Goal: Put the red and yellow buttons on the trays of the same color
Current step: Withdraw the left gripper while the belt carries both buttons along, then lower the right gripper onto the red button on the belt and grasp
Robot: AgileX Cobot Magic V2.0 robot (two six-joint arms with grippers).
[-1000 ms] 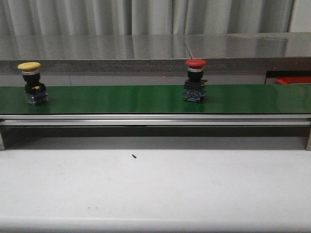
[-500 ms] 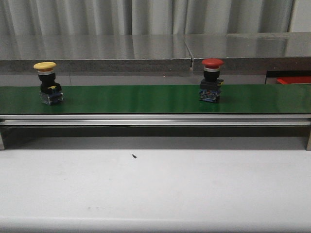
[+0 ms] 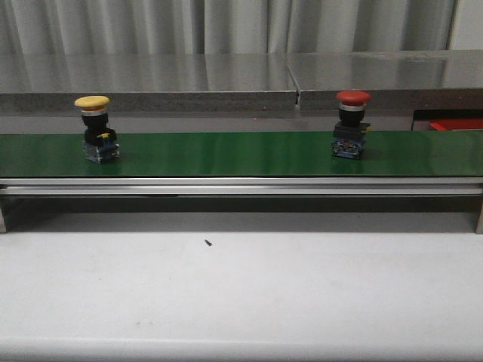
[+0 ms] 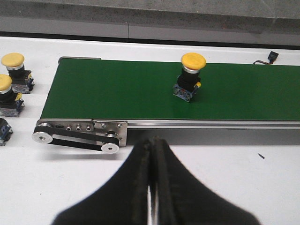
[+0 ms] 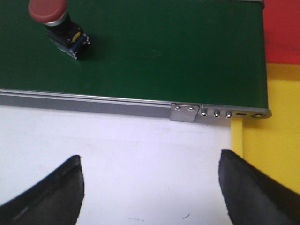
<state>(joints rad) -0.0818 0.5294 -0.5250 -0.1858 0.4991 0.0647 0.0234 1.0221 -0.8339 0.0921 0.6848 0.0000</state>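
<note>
On belt (image 3: 226, 153): two buttons (image 3: 352, 124) (upright).

An industrial test bench or automation lab — a green conveyor belt (image 3: 241, 153) on an aluminium rail (image 3: 241, 185) crosses a plain white table (image 3: 241, 294), with a steel counter (image 3: 226, 75) and grey curtain (image 3: 226, 26) at 12 o'clock — 2 mushroom push-button switches (image 3: 96, 130) ride the belt.

No text, label or number can be read anywhere — nothing legible.

Two buttons (image 3: 97, 128) apart on belt (image 3: 226, 153).
</note>
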